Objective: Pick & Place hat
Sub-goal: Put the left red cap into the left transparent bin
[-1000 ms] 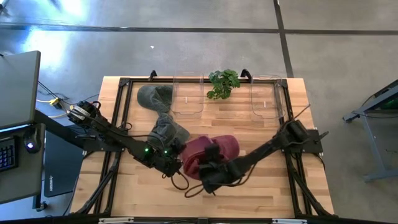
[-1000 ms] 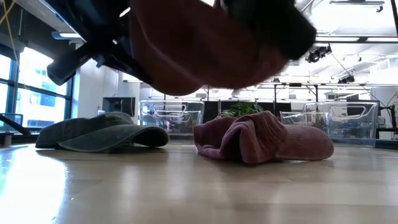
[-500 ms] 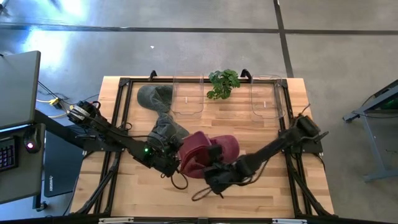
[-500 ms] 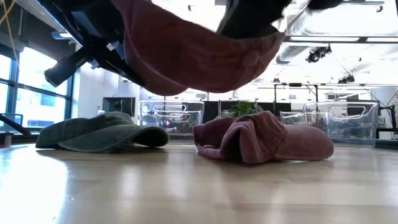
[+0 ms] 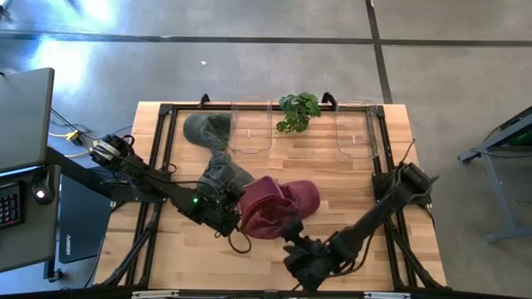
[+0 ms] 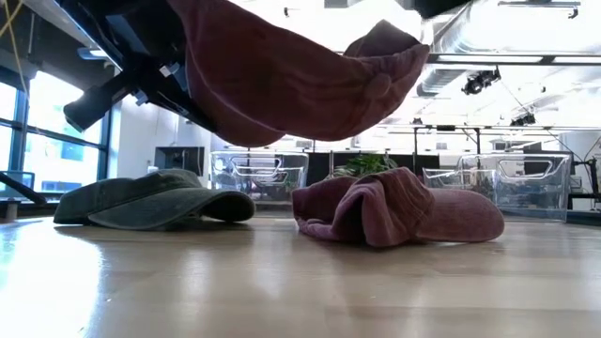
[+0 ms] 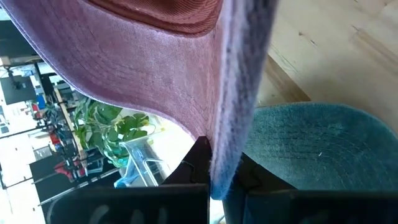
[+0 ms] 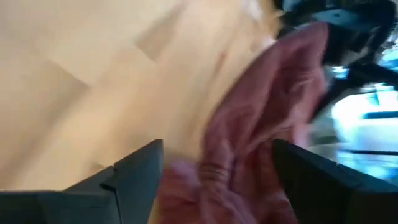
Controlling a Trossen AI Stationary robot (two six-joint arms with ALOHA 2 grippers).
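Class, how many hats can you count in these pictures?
4: far green hat at back left, near green hat beside it, lying maroon hat mid-table, raised maroon hat in the left fingers. More may hide beneath.

A light wooden table (image 5: 357, 183) holds two clear plastic bins (image 5: 251, 126) along its far edge, with a small leafy green potted plant (image 5: 298, 110) between them. Around it lies grey concrete floor (image 5: 249, 66).

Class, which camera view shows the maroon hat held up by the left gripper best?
The low view: the maroon hat hangs whole above the table. The high view shows it partly merged with another maroon hat; the left wrist view shows only its underside pinched between the fingers; the right wrist view is blurred.
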